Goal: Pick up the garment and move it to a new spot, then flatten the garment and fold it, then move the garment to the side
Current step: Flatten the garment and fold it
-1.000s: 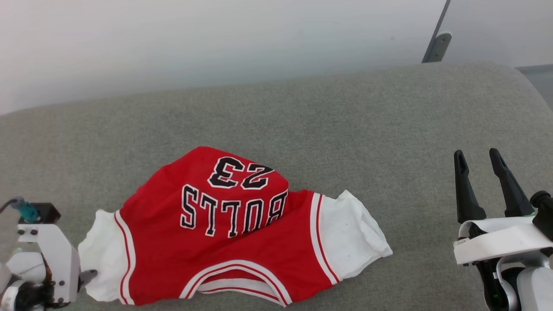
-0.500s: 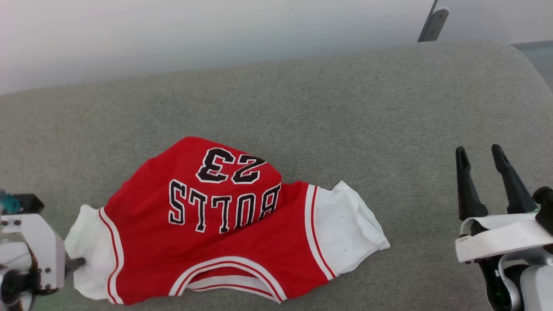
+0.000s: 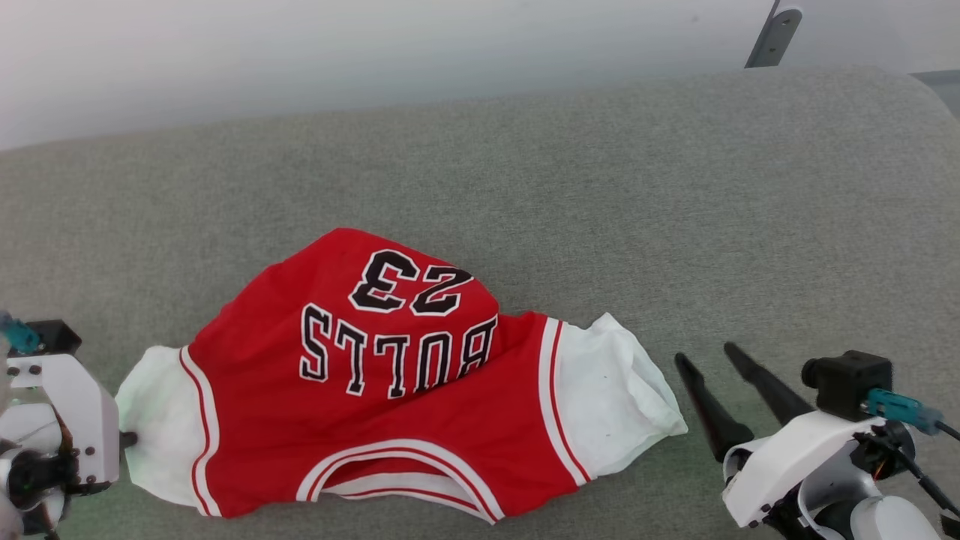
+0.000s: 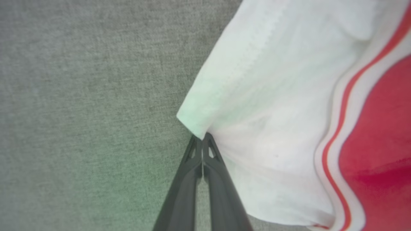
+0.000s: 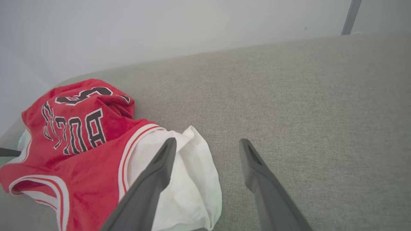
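The garment (image 3: 390,427), a red jersey with upside-down "BULLS 23" lettering and white lining sticking out at both sides, lies rumpled on the grey cushion (image 3: 600,187). My left gripper (image 3: 127,439) is at its left white edge. In the left wrist view the fingers (image 4: 192,166) are pressed together, and the white cloth (image 4: 273,96) puckers at their tips. My right gripper (image 3: 705,354) stands open just right of the right white flap, not touching it. In the right wrist view, where the right gripper (image 5: 208,141) is open, the left finger overlaps the white flap of the jersey (image 5: 80,154).
The grey cushion stretches wide behind and to the right of the jersey. A pale wall (image 3: 375,52) rises along its far edge. A grey metal bracket (image 3: 772,34) stands at the far right corner, where the cushion rounds off.
My left gripper has shut on the jersey's left white edge. My right arm has swung in and tilted left, bringing its open fingers close to the right white flap. The camera shifted slightly.
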Available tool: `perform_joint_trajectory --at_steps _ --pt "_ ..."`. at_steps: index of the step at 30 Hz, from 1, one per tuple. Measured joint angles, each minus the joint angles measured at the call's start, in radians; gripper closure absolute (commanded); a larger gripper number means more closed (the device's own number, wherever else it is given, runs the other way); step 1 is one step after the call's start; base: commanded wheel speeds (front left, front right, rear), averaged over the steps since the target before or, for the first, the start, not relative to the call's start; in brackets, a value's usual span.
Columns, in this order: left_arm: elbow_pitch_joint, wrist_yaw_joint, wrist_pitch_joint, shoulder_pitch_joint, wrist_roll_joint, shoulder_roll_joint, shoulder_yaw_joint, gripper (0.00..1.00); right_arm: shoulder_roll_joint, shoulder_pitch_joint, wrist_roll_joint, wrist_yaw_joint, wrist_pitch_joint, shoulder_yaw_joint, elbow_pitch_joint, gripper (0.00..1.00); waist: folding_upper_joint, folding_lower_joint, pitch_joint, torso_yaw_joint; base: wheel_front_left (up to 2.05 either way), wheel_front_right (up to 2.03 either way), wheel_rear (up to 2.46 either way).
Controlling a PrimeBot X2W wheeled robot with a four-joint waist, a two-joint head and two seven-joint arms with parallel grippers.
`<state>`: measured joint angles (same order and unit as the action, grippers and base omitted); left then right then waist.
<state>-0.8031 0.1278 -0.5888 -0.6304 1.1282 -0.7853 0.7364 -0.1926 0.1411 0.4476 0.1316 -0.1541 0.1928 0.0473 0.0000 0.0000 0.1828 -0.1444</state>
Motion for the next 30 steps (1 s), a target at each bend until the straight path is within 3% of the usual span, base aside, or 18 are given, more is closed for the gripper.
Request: perform_joint_trajectory --at_steps 9,19,20,21,30 --pt "0.019 0.0 -0.005 -0.037 0.004 0.01 0.026 1.0 -0.016 0.013 0.045 0.0 -0.209 0.042 0.089 0.0 0.0 -0.0001 0.023 0.025 0.0 0.0 0.0" --pt "0.044 0.0 0.003 -0.066 0.015 0.012 0.043 1.0 0.027 0.117 0.025 0.0 -0.337 0.045 0.236 0.0 0.0 0.0 0.053 0.051 0.0 0.0 0.0" --pt "0.044 0.0 0.005 -0.069 0.016 0.015 0.044 1.0 0.028 0.129 0.021 0.0 -0.35 0.048 0.256 0.93 0.0 0.0 0.055 0.053 0.0 0.0 0.0" --pt "0.042 0.0 0.008 -0.072 0.018 0.018 0.046 1.0 0.028 0.144 0.018 0.0 -0.367 0.046 0.279 1.0 0.0 0.0 0.056 0.055 0.0 0.0 0.0" --pt "0.079 0.0 -0.029 -0.116 0.034 0.026 0.074 1.0 0.035 0.21 0.109 0.0 -0.43 -0.011 0.318 1.0 0.0 0.0 0.024 0.074 0.0 0.0 0.0"
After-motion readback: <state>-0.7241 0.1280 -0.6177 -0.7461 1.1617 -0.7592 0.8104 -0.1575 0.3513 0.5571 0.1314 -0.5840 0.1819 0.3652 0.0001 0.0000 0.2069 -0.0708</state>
